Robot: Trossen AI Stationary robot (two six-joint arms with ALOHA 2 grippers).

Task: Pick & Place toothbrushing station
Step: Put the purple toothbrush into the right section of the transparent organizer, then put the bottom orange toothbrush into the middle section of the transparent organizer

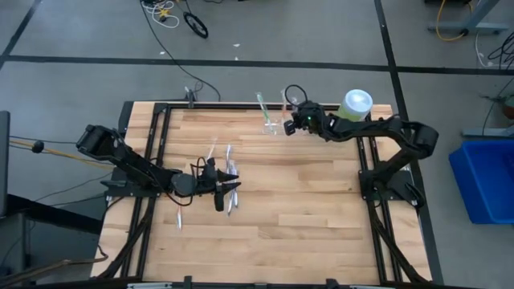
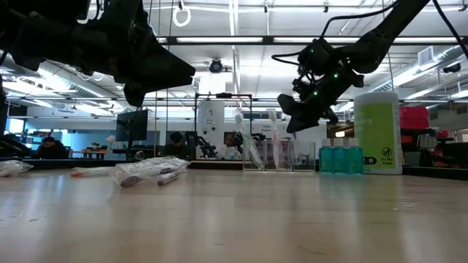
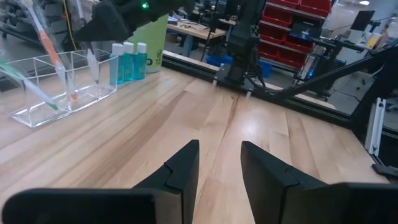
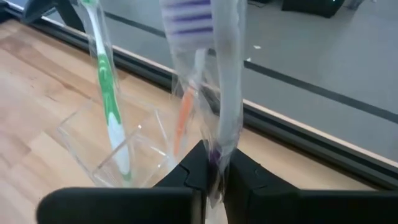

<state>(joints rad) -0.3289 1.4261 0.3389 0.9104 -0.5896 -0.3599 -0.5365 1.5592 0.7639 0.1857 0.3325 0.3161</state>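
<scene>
While the rack [image 1: 273, 124] stands at the upper centre of the high view, near the table's [image 1: 321, 217] far edge, a wrapped toothbrush [image 4: 227, 93] is pinched around the middle of its handle by the right gripper [image 4: 214, 171] just above it. In the right wrist view a green brush [image 4: 109, 99] and an orange brush [image 4: 182, 124] are already seen upright in the clear slots. Just right of the rack, the white-capped bottles [image 2: 340, 157] and the green bottle [image 2: 378, 131] are lined up in the low view.

At centre-left of the high view the left gripper [image 3: 219, 168] is held above the wood beside loose wrapped brushes [image 1: 229, 189], its jaws spread and nothing between them.

A miss is judged the main risk: the rack is light and the brush hangs in slack wrapping, so a tilted tip could catch a slot wall and shove or tip the rack. A release made too high could let the brush fall sideways against the brushes already standing.

The slot under the held brush cannot be made out, since clear plastic blends with clear wrapping. The brush's lower tip is hidden behind the right fingers [image 4: 245, 171], and its head is cut off by the frame's upper edge.
</scene>
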